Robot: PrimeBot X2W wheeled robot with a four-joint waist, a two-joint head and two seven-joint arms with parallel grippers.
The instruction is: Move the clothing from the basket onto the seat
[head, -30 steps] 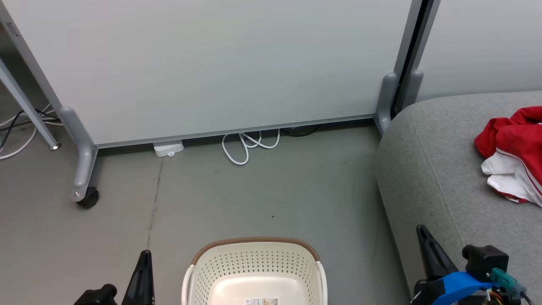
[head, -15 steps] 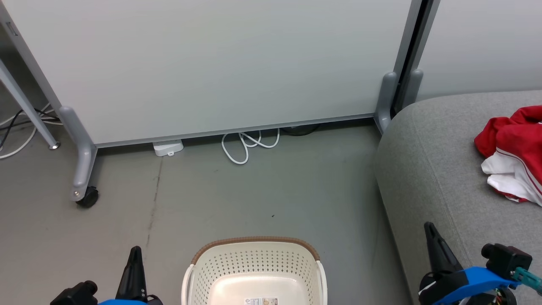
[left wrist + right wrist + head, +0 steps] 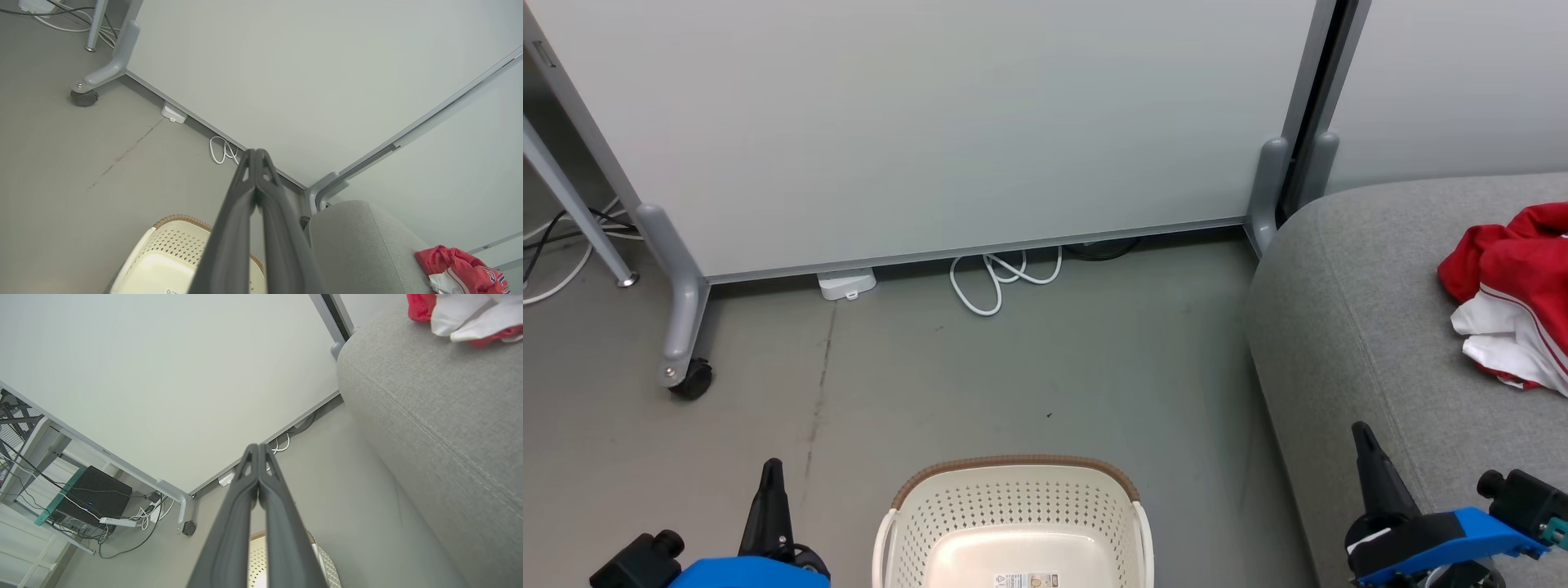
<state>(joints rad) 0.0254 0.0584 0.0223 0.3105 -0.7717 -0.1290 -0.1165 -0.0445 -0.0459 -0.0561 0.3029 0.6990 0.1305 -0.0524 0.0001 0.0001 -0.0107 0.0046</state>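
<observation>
Head view, basket: we saw the basket (image 3: pixel 1013 463) standing on the floor (image 3: pixel 1029 367) at the near centre, its pale bottom and a small label showing.
Head view, clothing: the clothing (image 3: pixel 1515 278) lay as a red and white bundle on the seat (image 3: pixel 1356 343) at the right, well apart from the basket.
Head view, left end effector: the left end effector (image 3: pixel 770 490) stood at the near left, beside the basket but not touching it. Its fingers were pressed together with nothing between them.
Head view, right end effector: the right end effector (image 3: pixel 1368 457) stood at the near right, in front of the seat's near edge. It was likewise pressed together and pinching nothing.
Head view, far side: a partition panel (image 3: pixel 931 122) stood on a caster (image 3: pixel 692 380), with a white cable (image 3: pixel 1001 282) looped at its foot.
Left wrist view, fingers: the fingers (image 3: pixel 229 237) met at their tips and held nothing.
Left wrist view, task things: we saw the basket to the left of the fingers, the seat to the right, and the clothing on the seat at the right edge.
Right wrist view, fingers: the fingers (image 3: pixel 282 531) were closed tip to tip and held nothing.
Right wrist view, task things: the seat ran down the right side with the clothing on it at the top right. A strip of the basket showed between the fingers at the bottom edge.
Right wrist view, left side: a black box (image 3: pixel 88 494) sat among cables beyond the panel.
</observation>
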